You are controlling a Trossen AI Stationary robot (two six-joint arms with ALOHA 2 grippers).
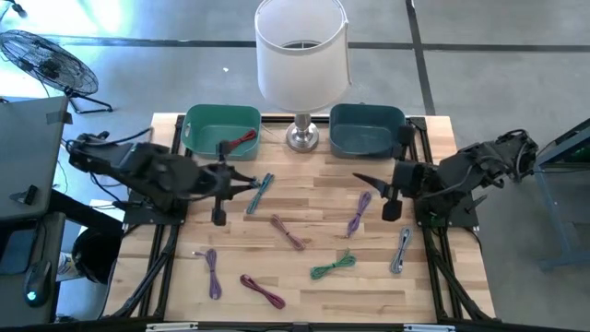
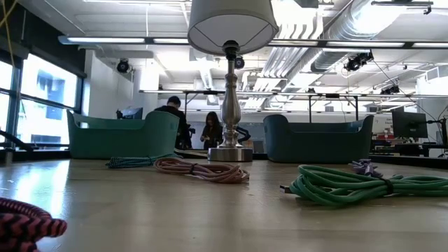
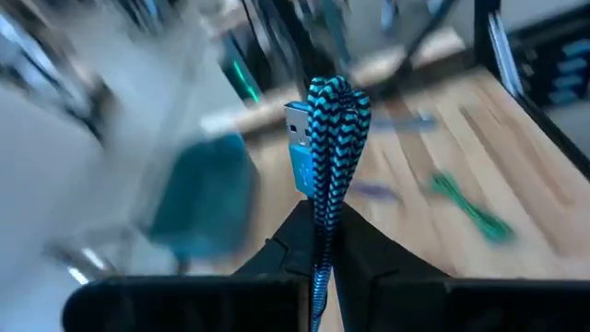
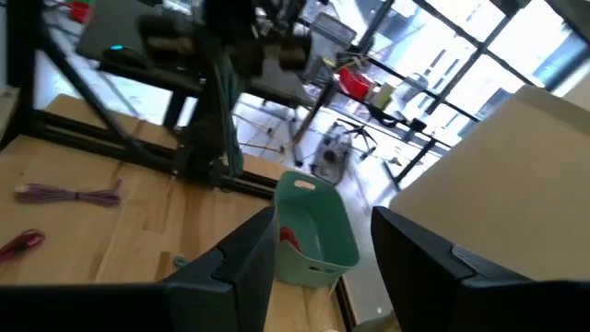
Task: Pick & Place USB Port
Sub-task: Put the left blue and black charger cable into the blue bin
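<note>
While right gripper (image 4: 318, 254) open, left gripper (image 3: 321, 247) clamped on blue cable (image 3: 327, 138) nr green bin (image 1: 221, 129).

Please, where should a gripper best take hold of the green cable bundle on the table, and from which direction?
Best at the middle of the green cable bundle, from straight above. It lies flat as a long coil, and the low view shows a dark tie around the strands there, so the loops should stay together. Close the fingers across its narrow width.

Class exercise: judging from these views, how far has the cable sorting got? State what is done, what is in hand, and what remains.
Done: a red cable lies in the green bin. In hand: the left gripper is shut on the blue braided cable. Left: seven cables on the table, among them the green cable. The right gripper hangs open.
</note>
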